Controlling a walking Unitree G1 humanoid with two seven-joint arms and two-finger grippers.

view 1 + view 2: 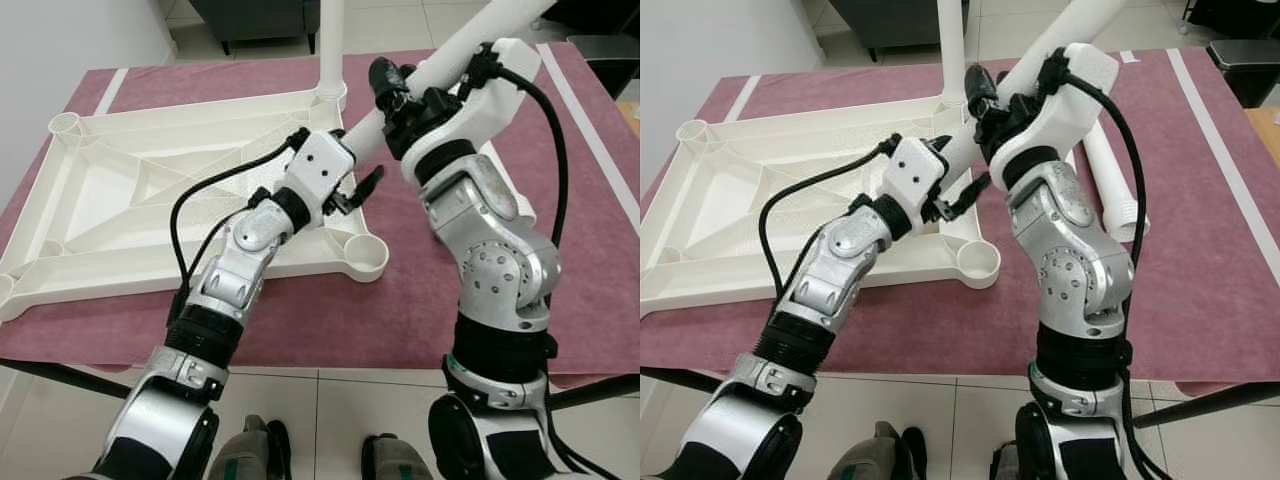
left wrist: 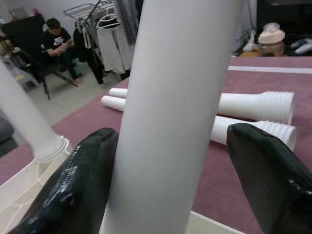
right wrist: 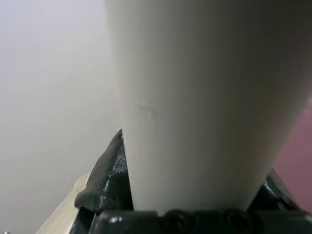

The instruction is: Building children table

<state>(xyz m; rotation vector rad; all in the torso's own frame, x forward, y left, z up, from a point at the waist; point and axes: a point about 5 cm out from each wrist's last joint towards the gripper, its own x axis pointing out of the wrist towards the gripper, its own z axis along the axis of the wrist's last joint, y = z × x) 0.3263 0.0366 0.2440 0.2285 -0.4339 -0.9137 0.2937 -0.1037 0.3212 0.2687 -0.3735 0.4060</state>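
Over the maroon-covered table point(image 1: 420, 300) both silver arms reach forward with elbows bent, meeting at one slanted white table leg point(image 1: 470, 45). That leg runs from high on the far right down toward the near right part of the upturned white tabletop point(image 1: 150, 180), which lies on the left half of the cloth with its ribbed underside up. Its lower end is hidden behind the left wrist, so I cannot tell whether it touches a socket.

Coming up from the near left, the left arm has its white wrist block tilted toward the leg. The left pincer point(image 2: 170, 165) stands spread, one black finger point(image 2: 73, 190) against the leg's side and the other well off it, so it brackets the leg without squeezing. From the near right the right arm rises steeply, forearm almost upright, wrist bent over the leg. The right pincer point(image 1: 392, 85) is clamped on the leg higher up, black fingers point(image 3: 105, 180) pressed to it on both sides.

One leg point(image 1: 331, 45) already stands upright in the far right corner socket. The near right corner socket point(image 1: 364, 252) is open. Two more legs point(image 2: 253, 117) with ribbed ends lie side by side on the cloth to the right.

Beyond the table a person point(image 2: 58, 46) sits by a clothes rack. No readable writing or brand marks can be made out on the parts.
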